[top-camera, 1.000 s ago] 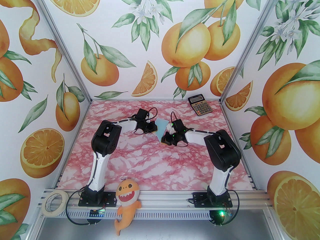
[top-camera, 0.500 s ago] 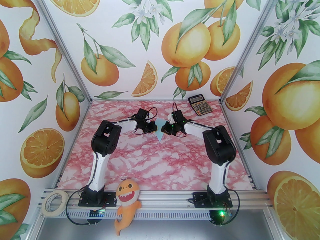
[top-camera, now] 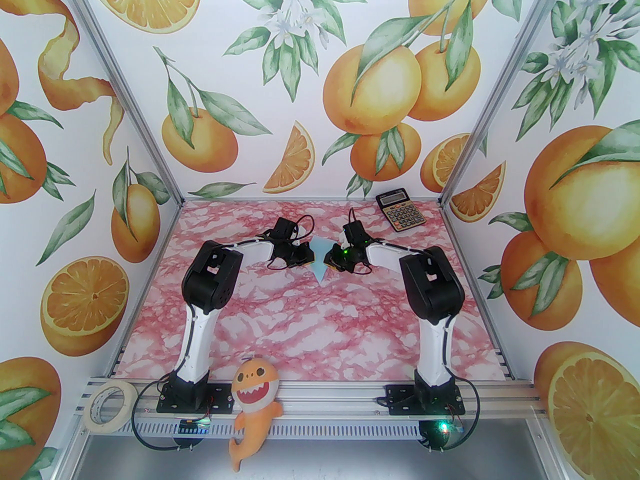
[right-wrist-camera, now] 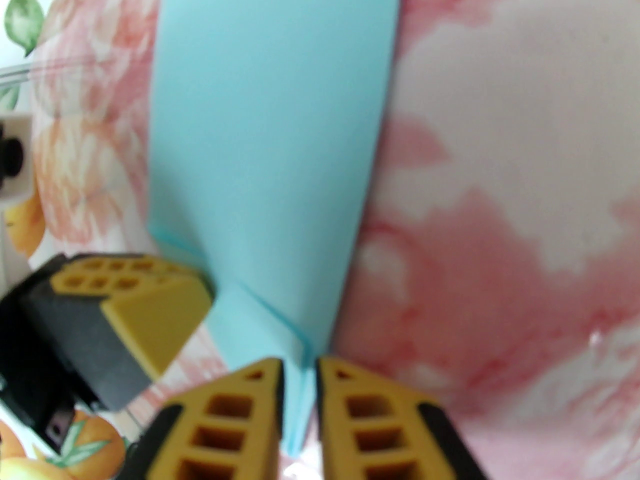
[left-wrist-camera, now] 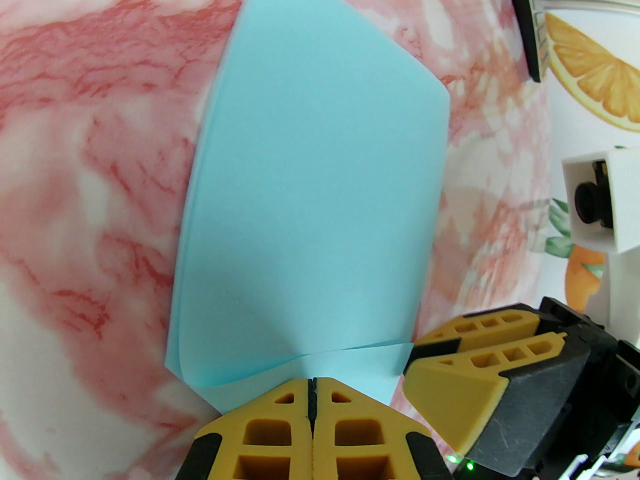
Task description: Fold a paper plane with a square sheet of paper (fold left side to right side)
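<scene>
L claw [left-wrist-camera: 312, 384] shut, R claw [right-wrist-camera: 300, 364] ajar round paper [left-wrist-camera: 310, 193]

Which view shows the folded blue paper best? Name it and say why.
Left wrist: the folded light-blue paper is sharp and nearly whole, with its curved fold edge and loose layers plain. The right wrist view shows the same sheet blurred. The top external view shows a small sliver of it, partly covered by the arms.
</scene>
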`<act>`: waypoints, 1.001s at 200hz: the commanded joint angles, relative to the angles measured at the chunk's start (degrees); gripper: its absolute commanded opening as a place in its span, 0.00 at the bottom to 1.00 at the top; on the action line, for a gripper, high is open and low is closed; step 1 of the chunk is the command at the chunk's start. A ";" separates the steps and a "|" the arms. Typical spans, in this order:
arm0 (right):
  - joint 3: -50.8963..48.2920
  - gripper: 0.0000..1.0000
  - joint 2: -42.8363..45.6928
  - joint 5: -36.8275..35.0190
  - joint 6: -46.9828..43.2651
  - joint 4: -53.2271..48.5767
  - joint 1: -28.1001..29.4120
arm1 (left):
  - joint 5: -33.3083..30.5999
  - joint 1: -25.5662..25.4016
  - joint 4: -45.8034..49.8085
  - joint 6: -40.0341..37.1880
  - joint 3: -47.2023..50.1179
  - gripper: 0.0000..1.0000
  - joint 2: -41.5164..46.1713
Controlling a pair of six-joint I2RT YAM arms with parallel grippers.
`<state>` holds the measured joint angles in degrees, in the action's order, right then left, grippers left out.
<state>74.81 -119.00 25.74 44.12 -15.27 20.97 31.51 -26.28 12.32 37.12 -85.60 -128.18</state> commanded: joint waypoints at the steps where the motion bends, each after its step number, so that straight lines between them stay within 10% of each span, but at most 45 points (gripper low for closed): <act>1: 1.23 0.22 -2.18 -1.18 1.06 0.15 -0.28 | -0.35 -0.30 0.34 -0.03 0.96 0.03 2.17; 200: 1.16 0.23 -1.04 -3.41 0.10 -1.54 0.47 | 0.45 -0.79 -0.30 0.14 1.03 0.05 1.77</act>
<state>74.89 -118.41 23.00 44.56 -15.88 21.04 31.53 -26.41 12.12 37.15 -85.49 -128.18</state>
